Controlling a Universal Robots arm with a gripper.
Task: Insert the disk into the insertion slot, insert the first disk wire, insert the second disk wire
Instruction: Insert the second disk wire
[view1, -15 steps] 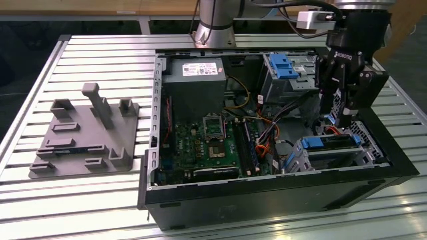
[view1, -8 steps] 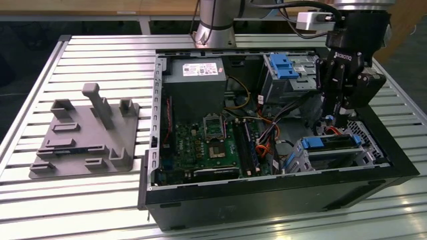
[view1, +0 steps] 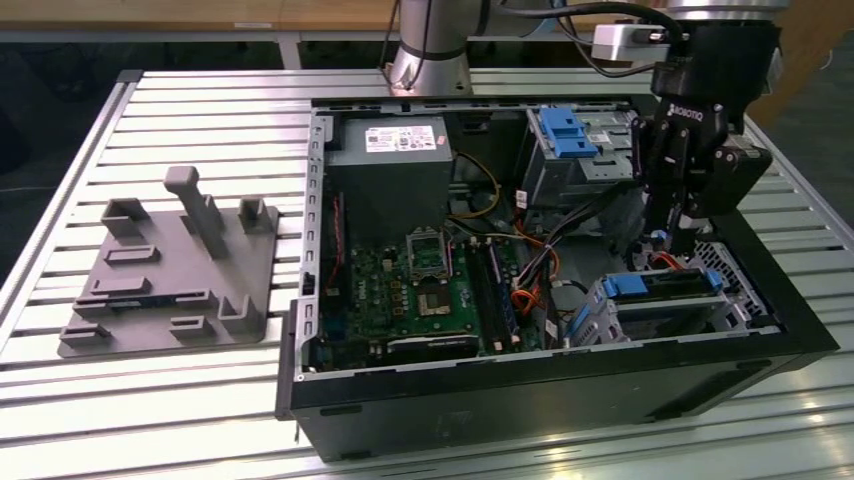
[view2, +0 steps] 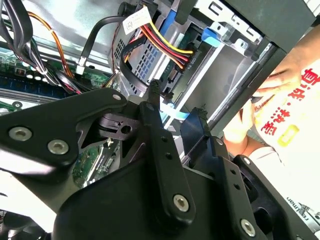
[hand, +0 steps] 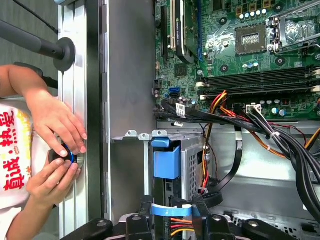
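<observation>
Black two-finger claw (hand: 172, 201) is part open around the light blue flat disk wire (hand: 170, 210). Blue-framed silver disk (hand: 166, 162) is sitting in the perforated silver insertion slot (hand: 192, 161) just beside it.

Robotics lab; opened computer (view1: 534, 398) on slatted bench (view1: 200, 110).

The computer case (view1: 534, 395) sat on the desk (view1: 174, 410), with a fixture (view1: 167, 275) beside it toward the exterior view's left. Inside, the motherboard (view1: 414, 290) lay nearer the camera than the power supply (view1: 387, 160). Toward the exterior view's right, the disk (view1: 661, 286) sat in the insertion slot (view1: 731, 290), the taller bay (view1: 581, 150) behind it. The gripper (view1: 674, 245) hung just above the disk. A person's hands (hand: 55, 150) were outside the case wall.
</observation>
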